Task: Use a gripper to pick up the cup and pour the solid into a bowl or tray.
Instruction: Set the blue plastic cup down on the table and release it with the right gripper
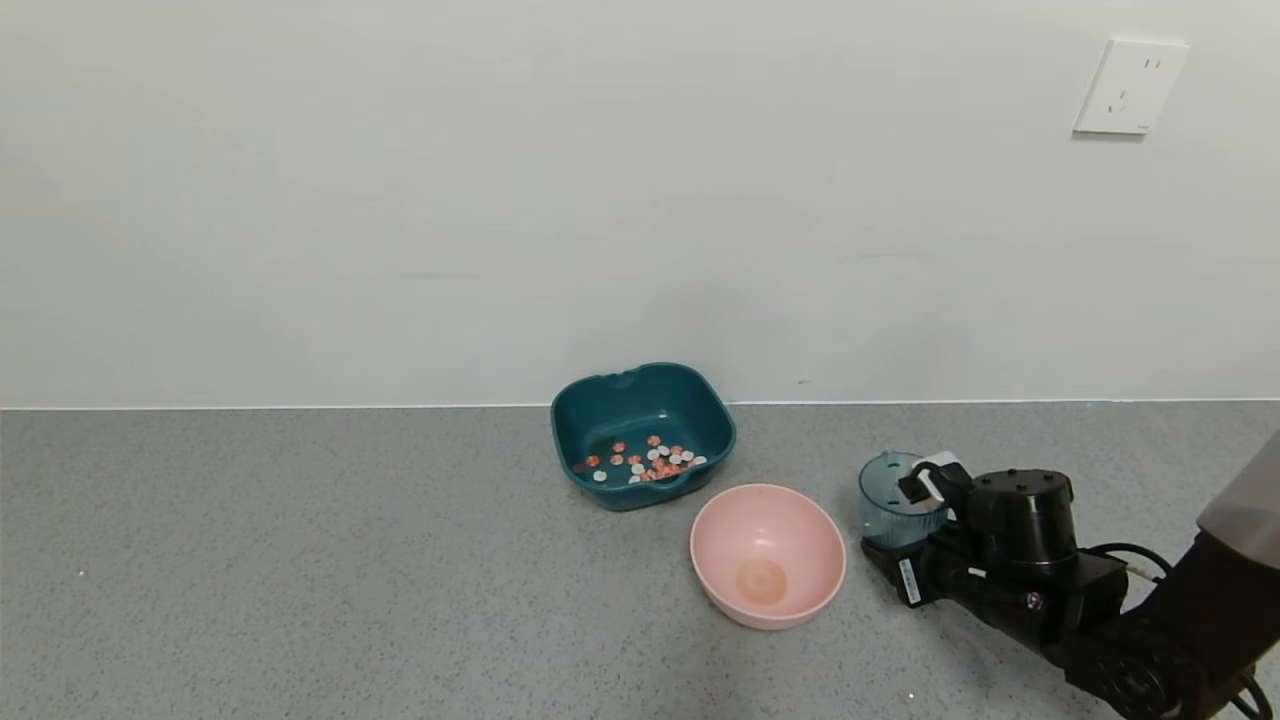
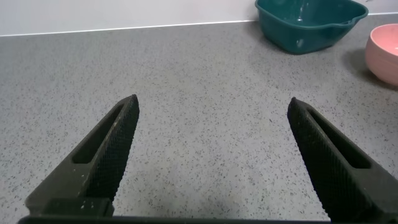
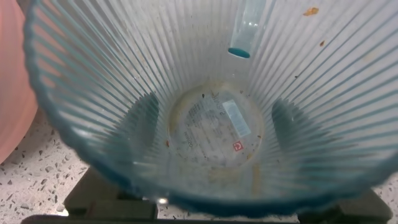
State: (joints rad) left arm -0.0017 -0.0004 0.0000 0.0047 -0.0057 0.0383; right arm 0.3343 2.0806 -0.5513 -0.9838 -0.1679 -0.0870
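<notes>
The ribbed blue-green cup (image 1: 893, 503) stands upright and empty on the grey counter, right of the pink bowl. My right gripper (image 1: 907, 520) has its jaws on either side of the cup, low on its walls. In the right wrist view I look down into the empty cup (image 3: 211, 130), and the dark fingers (image 3: 146, 121) show through its sides. The orange-red and white solid (image 1: 645, 460) lies in the dark teal basin (image 1: 640, 378) at the back. My left gripper (image 2: 212, 102) is open over bare counter and out of the head view.
A round pink bowl (image 1: 805, 545) sits between the basin and the cup, empty apart from a faint stain. The wall runs close behind the basin. The left wrist view shows the basin (image 2: 311, 28) and the pink bowl (image 2: 385, 53) far off.
</notes>
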